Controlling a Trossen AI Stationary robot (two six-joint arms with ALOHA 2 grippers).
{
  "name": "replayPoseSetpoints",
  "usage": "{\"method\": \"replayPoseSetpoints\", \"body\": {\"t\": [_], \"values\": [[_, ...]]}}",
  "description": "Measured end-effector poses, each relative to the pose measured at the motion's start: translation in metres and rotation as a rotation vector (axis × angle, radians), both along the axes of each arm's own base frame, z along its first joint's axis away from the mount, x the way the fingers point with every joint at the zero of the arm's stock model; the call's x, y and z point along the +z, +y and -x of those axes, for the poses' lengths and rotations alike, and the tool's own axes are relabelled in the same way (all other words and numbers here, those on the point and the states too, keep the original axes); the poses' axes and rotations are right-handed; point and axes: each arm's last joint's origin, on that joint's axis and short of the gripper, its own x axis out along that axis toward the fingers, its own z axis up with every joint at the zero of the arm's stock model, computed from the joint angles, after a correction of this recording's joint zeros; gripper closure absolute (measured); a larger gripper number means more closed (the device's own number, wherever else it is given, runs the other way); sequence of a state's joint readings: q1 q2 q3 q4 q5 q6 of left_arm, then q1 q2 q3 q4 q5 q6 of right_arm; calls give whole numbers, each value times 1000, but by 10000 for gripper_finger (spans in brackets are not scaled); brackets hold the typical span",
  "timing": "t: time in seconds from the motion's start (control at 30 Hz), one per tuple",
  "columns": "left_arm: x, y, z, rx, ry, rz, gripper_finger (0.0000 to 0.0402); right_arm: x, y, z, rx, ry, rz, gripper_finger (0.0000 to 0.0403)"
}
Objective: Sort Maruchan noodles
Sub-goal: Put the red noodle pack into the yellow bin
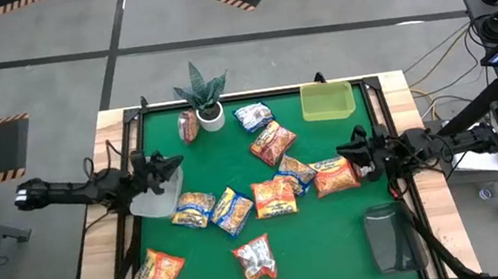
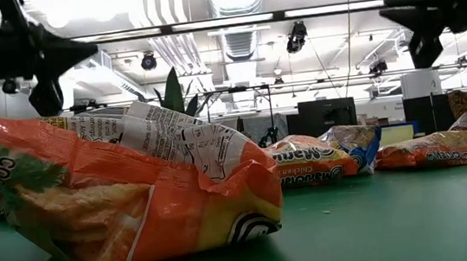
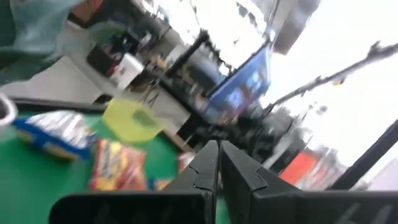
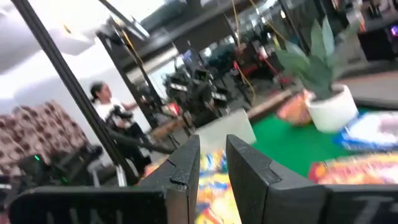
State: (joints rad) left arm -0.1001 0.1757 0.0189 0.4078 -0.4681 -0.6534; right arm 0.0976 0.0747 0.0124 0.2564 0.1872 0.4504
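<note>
Several Maruchan noodle packets lie flat on the green table (image 1: 340, 243): orange ones (image 1: 273, 142) (image 1: 336, 175) (image 1: 158, 274), yellow-and-blue ones (image 1: 232, 210) and a red-silver one (image 1: 255, 260). The nearest orange packet (image 2: 128, 202) fills much of the low view's left half. My left gripper (image 1: 173, 166) (image 3: 219, 149) hangs shut above the table's left side and holds nothing. My right gripper (image 1: 347, 153) (image 4: 212, 146) hovers over the right side, near an orange packet. Its fingers stand a narrow gap apart with nothing between them. Both point roughly level toward the table's middle.
A potted plant (image 1: 203, 97) in a white pot stands at the far edge, a lime-green tray (image 1: 327, 100) to its right. A clear container (image 1: 158, 198) sits below my left gripper, a grey one (image 1: 392, 238) at the near right. A person (image 4: 102, 96) shows beyond the table.
</note>
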Motion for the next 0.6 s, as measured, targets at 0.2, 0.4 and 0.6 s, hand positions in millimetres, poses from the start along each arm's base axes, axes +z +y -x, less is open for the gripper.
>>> {"method": "replayPoseSetpoints", "body": {"t": [0.2,0.4,0.6], "values": [[11,0,1,25,-88,-56,402,7,0,-5,-49,-47,89,335],[12,2,-1,111,-79,-68,402,-2,-4,-13,-215,60,74,335],[9,4,-3,202,-48,-40,402,-8,-6,-20,-284,160,94,335]]}}
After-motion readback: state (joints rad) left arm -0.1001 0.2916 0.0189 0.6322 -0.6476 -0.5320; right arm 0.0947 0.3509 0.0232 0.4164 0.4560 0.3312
